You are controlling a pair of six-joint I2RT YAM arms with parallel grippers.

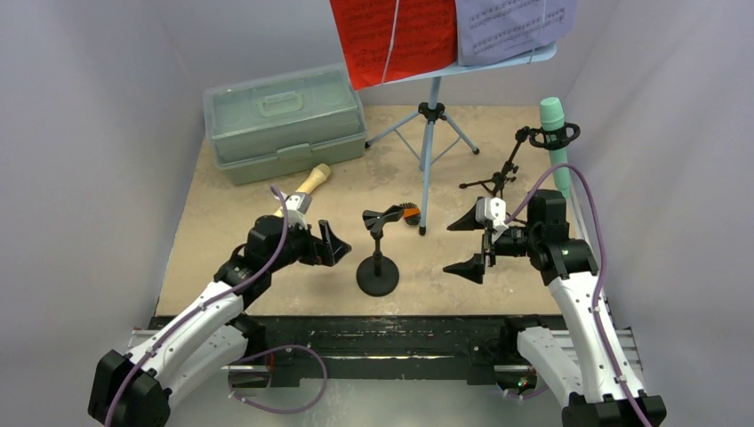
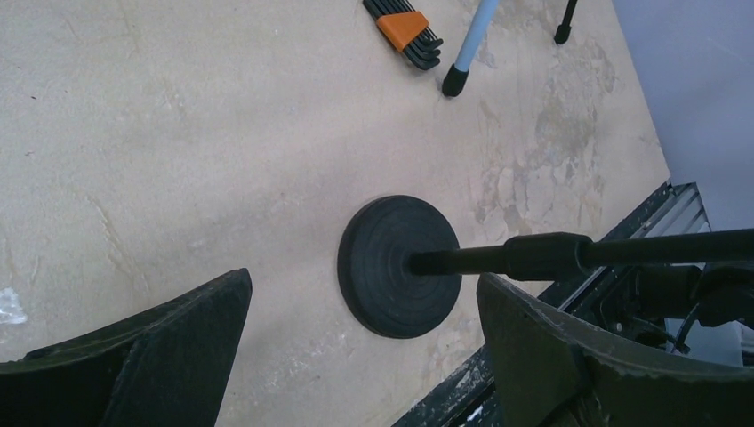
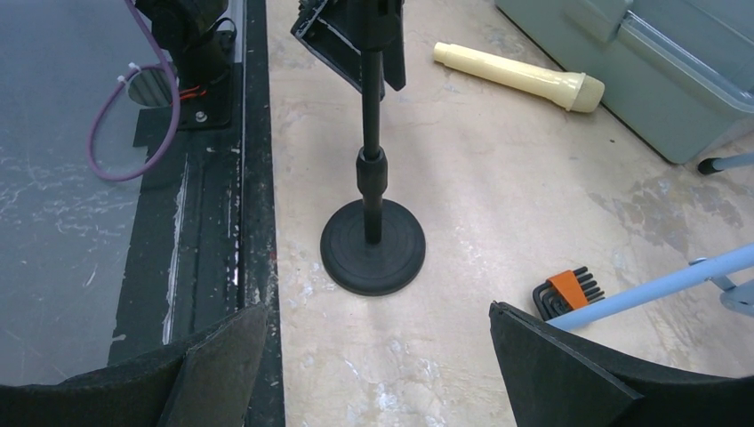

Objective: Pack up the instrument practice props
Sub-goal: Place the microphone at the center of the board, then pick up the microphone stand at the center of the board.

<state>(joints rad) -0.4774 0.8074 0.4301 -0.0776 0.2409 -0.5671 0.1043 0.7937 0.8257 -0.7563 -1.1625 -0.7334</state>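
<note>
A black round-base mic holder (image 1: 378, 271) stands at the front middle, its clip empty. My left gripper (image 1: 335, 245) is open just left of it; in the left wrist view my left gripper (image 2: 363, 294) has its jaws wide apart with the base (image 2: 400, 265) ahead. My right gripper (image 1: 467, 245) is open and empty to its right, facing the holder (image 3: 373, 242). A tan microphone (image 1: 307, 189) lies by the case. A teal microphone (image 1: 554, 124) sits in the ring-top tripod holder (image 1: 507, 173). The light-blue music rack (image 1: 431, 124) holds a red sheet (image 1: 391, 36) and a purple sheet (image 1: 511, 27). No white sheet shows.
A pale green case (image 1: 284, 120) with a handle stands shut at the back left. A black hex-key set with an orange holder (image 1: 409, 213) lies by a rack leg (image 2: 467, 49). The table's black front rail (image 3: 213, 178) runs near the holder's base. Grey walls close in both sides.
</note>
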